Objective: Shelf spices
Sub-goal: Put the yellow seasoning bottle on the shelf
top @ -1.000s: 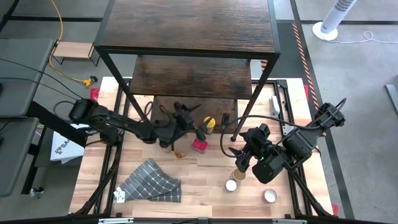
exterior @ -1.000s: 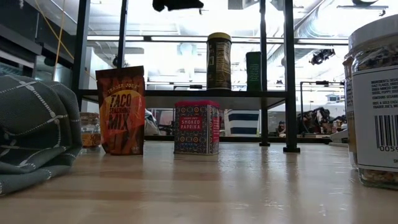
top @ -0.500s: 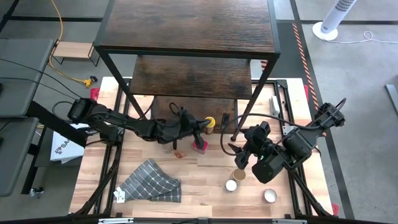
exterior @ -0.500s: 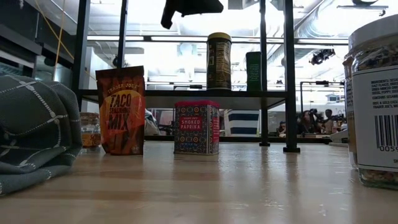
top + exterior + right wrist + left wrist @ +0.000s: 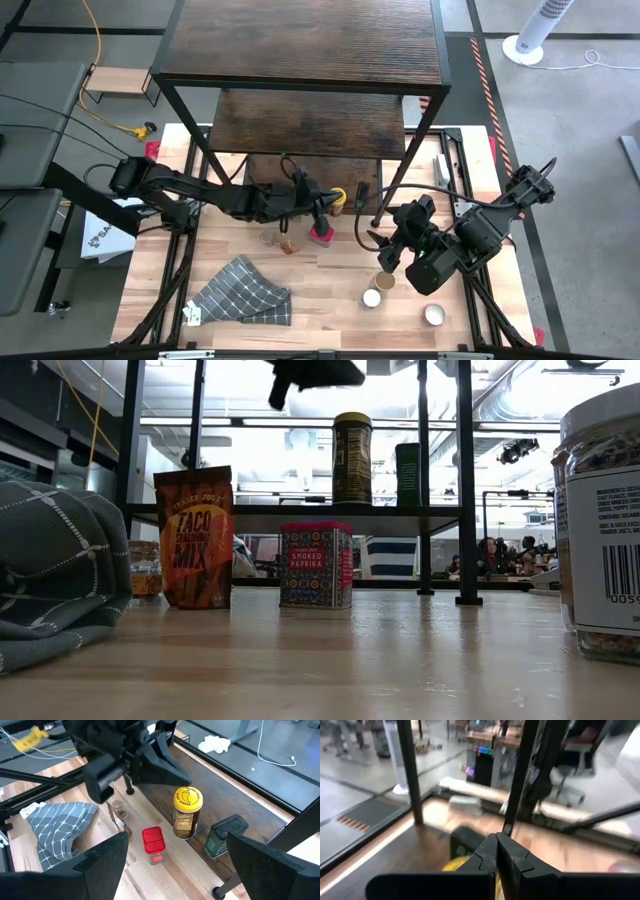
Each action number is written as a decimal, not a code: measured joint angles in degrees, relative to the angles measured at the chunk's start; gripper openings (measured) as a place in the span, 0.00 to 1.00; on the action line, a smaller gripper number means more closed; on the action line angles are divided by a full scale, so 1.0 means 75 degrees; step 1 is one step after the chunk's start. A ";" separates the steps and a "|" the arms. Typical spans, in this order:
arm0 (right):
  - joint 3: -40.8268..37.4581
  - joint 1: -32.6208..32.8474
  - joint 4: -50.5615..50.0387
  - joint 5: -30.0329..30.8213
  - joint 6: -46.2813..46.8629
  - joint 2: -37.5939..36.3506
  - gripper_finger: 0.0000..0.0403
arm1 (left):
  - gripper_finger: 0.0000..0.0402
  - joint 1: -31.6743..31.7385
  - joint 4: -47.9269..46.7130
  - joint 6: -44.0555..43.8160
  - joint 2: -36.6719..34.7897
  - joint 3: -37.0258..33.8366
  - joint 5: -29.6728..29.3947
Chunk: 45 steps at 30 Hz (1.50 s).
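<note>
Spices, on the table and shelf:
- Yellow-lidded jar (image 5: pixel 187 812), upright on the lowest board of the shelf (image 5: pixel 300 45), toward that board's front edge; a dark green tin (image 5: pixel 226 836) stands just beside it on the same board.
- Red smoked-paprika tin (image 5: pixel 316 564), upright on the table (image 5: pixel 330 300), just in front of the shelf's lowest board, near the table's middle.
- Taco-mix pouch (image 5: pixel 194 537), upright, beside the paprika tin; a small glass jar (image 5: pixel 119 809) stands close by it.
- Tan-lidded jar (image 5: pixel 385 281), white-lidded jar (image 5: pixel 371 298) and a second white-lidded jar (image 5: pixel 434 315), grouped toward the table's front right corner, the first two right beside each other, the last one apart.
- Large labelled jar (image 5: pixel 603 525), close to the low camera; which of the front-right jars it is cannot be told.

Shelf: three dark wood boards on a black metal frame, standing at the table's rear edge.

Left gripper (image 5: pixel 322 207): reaches from the table's left side to the front edge of the lowest board, above the paprika tin and just beside the yellow-lidded jar; fingers (image 5: pixel 492 857) pressed together, pinching nothing.

Right gripper (image 5: pixel 383 248): hangs over the right half of the table, behind the tan-lidded jar; fingers (image 5: pixel 107 855) spread wide, holding nothing.

Other: grey checked cloth (image 5: pixel 245 290), crumpled near the table's front left corner. Small light-wood stand (image 5: pixel 118 82), off the table beyond its rear left corner. White fan (image 5: pixel 535 35) on the floor past the rear right corner.
</note>
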 joint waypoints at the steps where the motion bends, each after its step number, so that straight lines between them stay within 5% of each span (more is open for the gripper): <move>1: 0.0000 0.0000 -0.0003 0.0009 0.0000 -0.0001 0.83 | 0.00 -0.0037 -0.0168 0.0003 0.0004 -0.0003 -0.0044; 14: 0.0000 -0.0052 0.0008 0.0020 0.0002 -0.0003 0.83 | 0.00 0.0038 -0.0919 -0.0579 0.0451 0.0035 -0.0184; 23: 0.0000 -0.0052 0.0009 0.0122 0.0000 -0.0003 0.83 | 0.00 0.0164 -0.0805 0.0471 -0.0048 0.0092 -0.0503; 32: 0.0000 -0.0055 0.0006 0.0128 0.0000 -0.0003 0.83 | 0.00 0.0695 -0.0754 0.0536 0.0017 0.0117 0.0773; 45: 0.0000 -0.0355 0.0006 0.0126 -0.0231 -0.0003 0.83 | 0.00 0.0941 -0.1429 0.0335 0.0362 0.0181 0.1398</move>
